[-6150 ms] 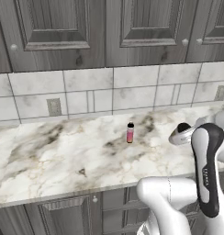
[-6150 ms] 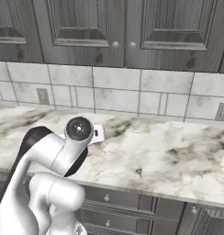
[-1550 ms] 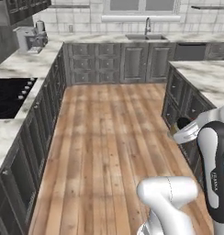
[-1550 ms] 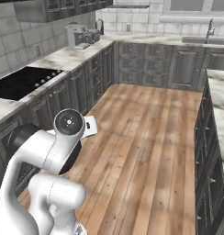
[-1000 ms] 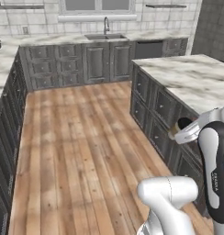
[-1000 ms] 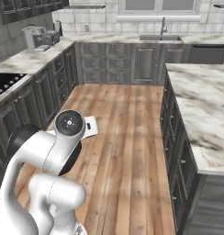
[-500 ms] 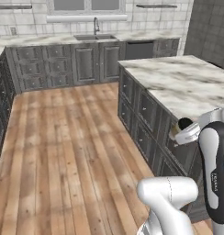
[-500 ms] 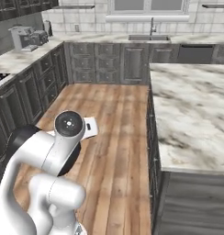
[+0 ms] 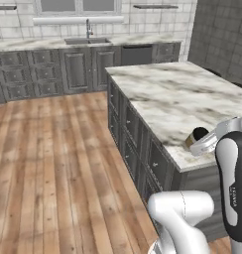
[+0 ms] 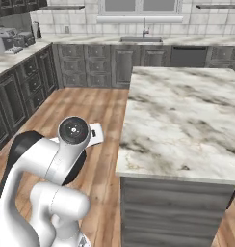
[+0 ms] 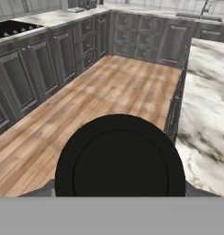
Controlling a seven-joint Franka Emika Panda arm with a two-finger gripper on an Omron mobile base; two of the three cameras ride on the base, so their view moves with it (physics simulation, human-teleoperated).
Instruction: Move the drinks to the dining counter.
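Currently the gripper (image 9: pixel 196 141) sits at the right of the left base view, carried just off the near corner of the dining counter (image 9: pixel 182 99). It is closed on the coffee cup (image 9: pixel 194 138): the tan-brown body and black lid project from the white hand toward the marble top, and the cup lies tilted rather than upright. In the hand view the cup's round black lid (image 11: pixel 120 160) occupies the lower centre and covers the fingertips, so how wide the jaws stand cannot be read directly. Whether the cup touches the counter edge cannot be determined.

The dining counter is a long rectangular island with a white, grey-brown veined top on a dark grey panelled base with drawers along its side. In the right base view its top (image 10: pixel 187 120) extends away from the base, to the right of the arm's elbow joint (image 10: pixel 74 131).

Wood plank floor (image 9: pixel 53 163) runs along the island's left side toward the far wall. A wall counter (image 9: pixel 88 44) with dark cabinets, a sink and a tap (image 9: pixel 87 28) stands there, below a window (image 9: pixel 78 5). Another dark cabinet run (image 11: pixel 45 59) lines the left of the hand view, with a black cooktop (image 11: pixel 13 28) set into its top.
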